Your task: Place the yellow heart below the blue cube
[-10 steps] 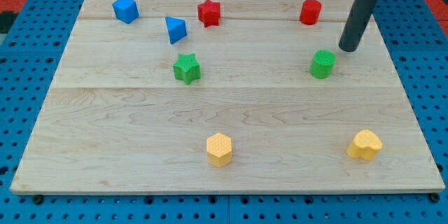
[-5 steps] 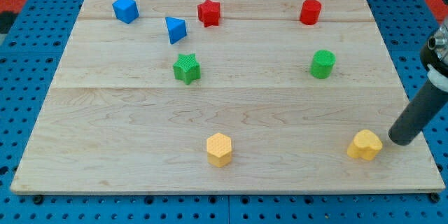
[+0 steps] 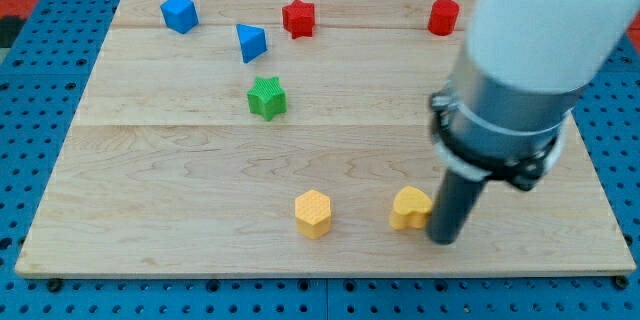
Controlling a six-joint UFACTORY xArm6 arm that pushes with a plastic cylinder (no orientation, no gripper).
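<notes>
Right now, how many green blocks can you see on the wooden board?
1: the green star block sits left of the board's middle, below the blue triangular block. My arm covers much of the view's right side, so another green block may be hidden behind it.

On the worktop (image 3: 150,160), the tip (image 3: 443,240) touches the yellow heart (image 3: 410,207) at lower right; the yellow hexagon (image 3: 313,212) lies left; the blue cube (image 3: 179,13) sits upper left.
</notes>
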